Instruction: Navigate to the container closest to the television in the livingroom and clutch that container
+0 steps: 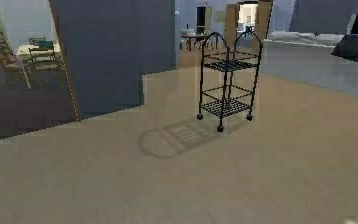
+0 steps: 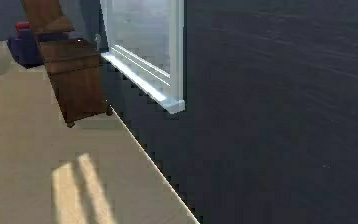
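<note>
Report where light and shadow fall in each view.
Forward view: the black wire cart throws a soft grey shadow on the tan floor, toward the view's lower left. Arm side view: two pale light bands lie on the floor at lower left, the window is bright, and the wall beside it is dark.

The wire cart (image 1: 228, 80) is black on a plain beige floor (image 1: 107, 170), and the partition wall (image 1: 112, 50) is slate blue. The cabinet (image 2: 75, 75) is reddish-brown wood, the window frame (image 2: 176, 50) white, the side wall (image 2: 277, 110) dark navy.
</note>
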